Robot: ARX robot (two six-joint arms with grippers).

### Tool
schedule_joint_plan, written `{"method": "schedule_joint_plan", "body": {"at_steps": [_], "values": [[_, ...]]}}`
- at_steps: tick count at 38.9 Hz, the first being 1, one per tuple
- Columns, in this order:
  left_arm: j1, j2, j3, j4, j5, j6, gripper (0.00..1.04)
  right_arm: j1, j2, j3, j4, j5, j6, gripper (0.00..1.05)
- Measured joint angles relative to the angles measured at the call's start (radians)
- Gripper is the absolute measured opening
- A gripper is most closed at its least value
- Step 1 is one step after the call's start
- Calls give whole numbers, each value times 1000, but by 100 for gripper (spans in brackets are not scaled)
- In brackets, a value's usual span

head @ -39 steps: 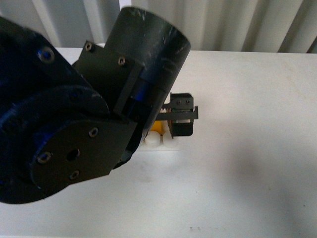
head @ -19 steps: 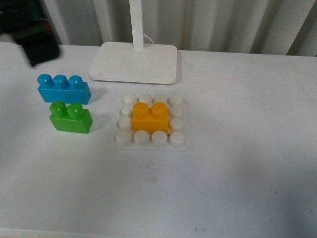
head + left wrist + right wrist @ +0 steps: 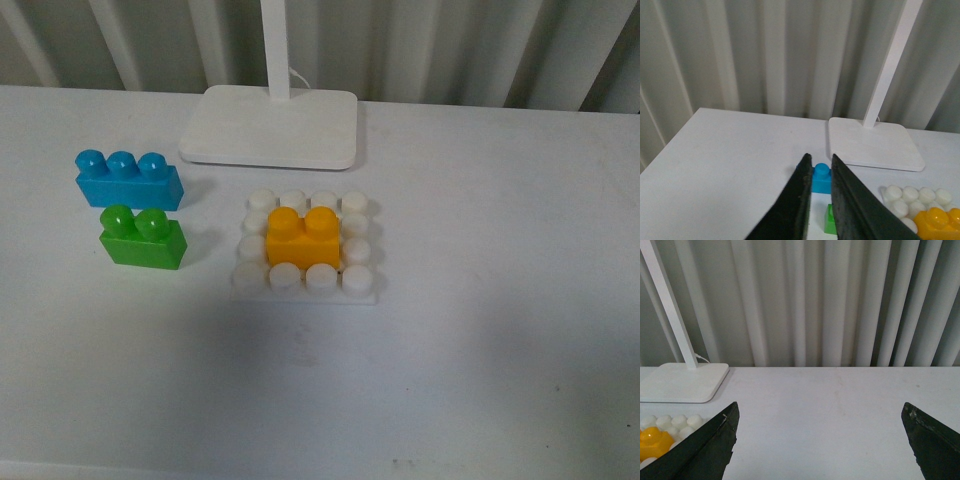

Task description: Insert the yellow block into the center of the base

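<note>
Both grippers stay out of the front view and show only in their own wrist cameras. On the left arm, the left gripper [image 3: 819, 167] has its two dark fingers [image 3: 796, 200] drawn nearly together, leaving only a thin slit, and nothing sits between them. On the right arm, the right gripper [image 3: 820, 412] is spread wide, its fingertips [image 3: 715, 440] at opposite edges of the picture with bare table between them.

Past the left fingertips lie the blue brick [image 3: 822, 178] and a sliver of the green brick [image 3: 830, 220].

From the front, the yellow block [image 3: 304, 237] stands upright on the base [image 3: 306, 247], pressed onto its middle studs, with white studs ringing it on every side. Its two studs point up and its long side runs 9 to 3 o'clock. The base rests flat near the centre of the white table [image 3: 500, 330].

At 9 o'clock from the base, apart from it, sits the green brick [image 3: 143, 237]; the blue brick [image 3: 128, 179] lies just beyond that, at about 10 o'clock from the base. At 12 o'clock from the base, near but not touching it, stands the lamp stand [image 3: 270, 126] with its pole rising out of frame.
</note>
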Motion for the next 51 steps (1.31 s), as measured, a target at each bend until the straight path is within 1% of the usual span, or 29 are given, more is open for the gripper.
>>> {"method": "schedule_joint_plan", "body": {"at_steps": [1,3,7,8,10,20,29,51], "values": [[0,-20,-5,-10,1,2,11,0,0,0,0,0,0,95],[0,-46,-12,-24,3,3,4,0,0,0,0,0,0,95],[1,-115,-34,-76,2,9,4,0,0,0,0,-2,0,95],[1,-119,-56,-47,3,10,4,0,0,0,0,-1,0,95],[1,-141,-77,-50,3,11,4,0,0,0,0,-1,0,95],[1,-344,-79,-242,3,11,4,0,0,0,0,-1,0,95],[1,-478,-79,-369,3,11,4,0,0,0,0,-1,0,95],[1,-636,-79,-527,3,11,4,0,0,0,0,-1,0,95]]}}
